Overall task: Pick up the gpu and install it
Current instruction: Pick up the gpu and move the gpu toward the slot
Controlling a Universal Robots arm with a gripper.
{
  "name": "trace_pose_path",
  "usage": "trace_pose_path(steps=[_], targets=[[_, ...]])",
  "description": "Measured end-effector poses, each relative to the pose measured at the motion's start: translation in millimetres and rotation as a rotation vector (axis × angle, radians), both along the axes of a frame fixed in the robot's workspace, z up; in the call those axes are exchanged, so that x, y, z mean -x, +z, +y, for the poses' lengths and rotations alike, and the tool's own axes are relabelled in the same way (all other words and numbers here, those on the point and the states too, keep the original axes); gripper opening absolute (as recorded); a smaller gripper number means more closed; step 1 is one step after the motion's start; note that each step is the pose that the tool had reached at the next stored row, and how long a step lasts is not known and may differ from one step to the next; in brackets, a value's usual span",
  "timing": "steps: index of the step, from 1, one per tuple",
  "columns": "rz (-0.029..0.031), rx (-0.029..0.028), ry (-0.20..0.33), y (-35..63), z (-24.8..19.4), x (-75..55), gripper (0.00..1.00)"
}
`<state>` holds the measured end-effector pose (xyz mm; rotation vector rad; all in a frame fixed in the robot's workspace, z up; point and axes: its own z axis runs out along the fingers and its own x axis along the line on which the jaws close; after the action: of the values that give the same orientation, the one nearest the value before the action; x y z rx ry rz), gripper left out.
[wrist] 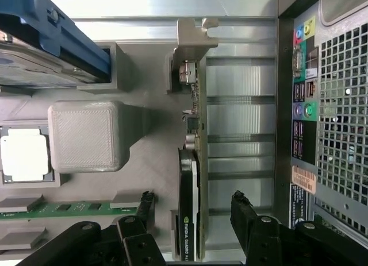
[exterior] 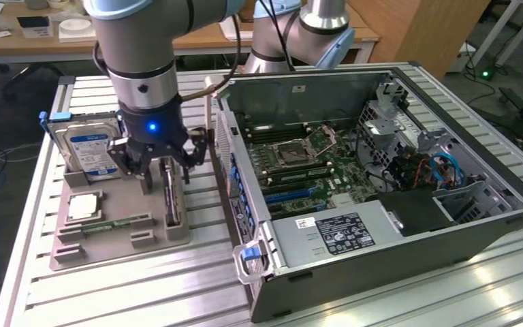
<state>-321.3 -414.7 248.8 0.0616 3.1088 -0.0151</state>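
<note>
Right now the black two-finger gripper [exterior: 163,170] hangs directly over the gpu [exterior: 171,201], a thin dark circuit card with a silver metal bracket. The card stands on edge in a slot of the grey plastic holder tray [exterior: 107,238], beside the open black-and-silver computer case [exterior: 380,279]. In the wrist view the fingers [wrist: 242,211] are spread wide, one on each side of the card's flat faces. The card's long axis runs straight through the gap, crosswise to the closing direction. The pads look clear of the card, probably not touching. Nothing is held.
</note>
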Motion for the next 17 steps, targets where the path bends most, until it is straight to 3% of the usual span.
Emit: trace_pose_path(steps=[7, 11, 17], targets=[[0.0, 0.0067, 0.0, -7.9, 1.0, -0.4, 0.65], [-0.0002, 0.0142, 0.0, -10.8, 4.3, -0.5, 0.65], [0.0, 0.0197, 0.0, -15.4, 4.5, -0.6, 0.65]])
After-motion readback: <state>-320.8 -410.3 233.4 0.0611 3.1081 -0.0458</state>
